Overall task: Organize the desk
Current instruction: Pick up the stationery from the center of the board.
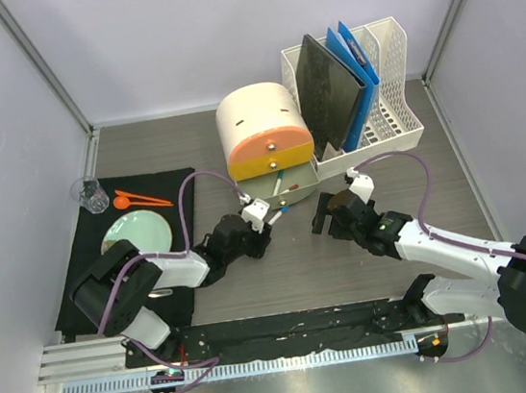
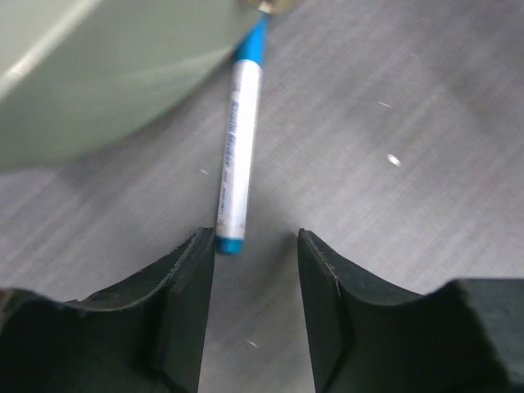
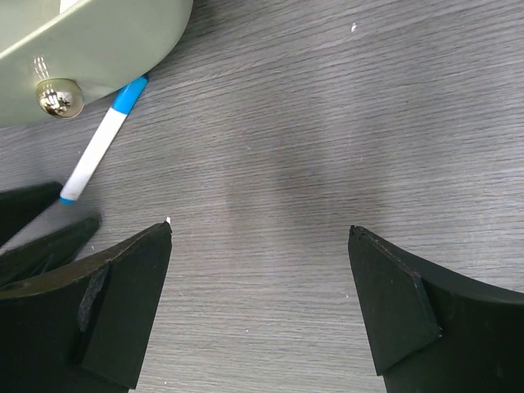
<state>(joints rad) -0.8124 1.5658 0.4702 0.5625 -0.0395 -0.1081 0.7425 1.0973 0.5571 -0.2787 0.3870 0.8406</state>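
The desk (image 1: 160,147) is dark wood-grain. A white pen with a blue cap (image 2: 237,147) lies on it, its cap end under the front of an open pale green drawer (image 2: 98,74). My left gripper (image 2: 255,241) is open and low over the desk, and the pen's near end lies just by its left fingertip (image 2: 201,246). My right gripper (image 3: 260,229) is open and empty over bare desk, to the right of the pen (image 3: 98,151) and the drawer knob (image 3: 51,97). In the top view both grippers, left (image 1: 264,218) and right (image 1: 328,212), sit in front of the drawer (image 1: 286,189).
A cream and orange drawer unit (image 1: 264,128) stands behind the open drawer. A white file rack (image 1: 395,92) holds blue and black folders at the back right. A black mat (image 1: 89,277) at the left carries a green plate (image 1: 137,234), a clear cup (image 1: 90,194) and an orange spoon (image 1: 137,199).
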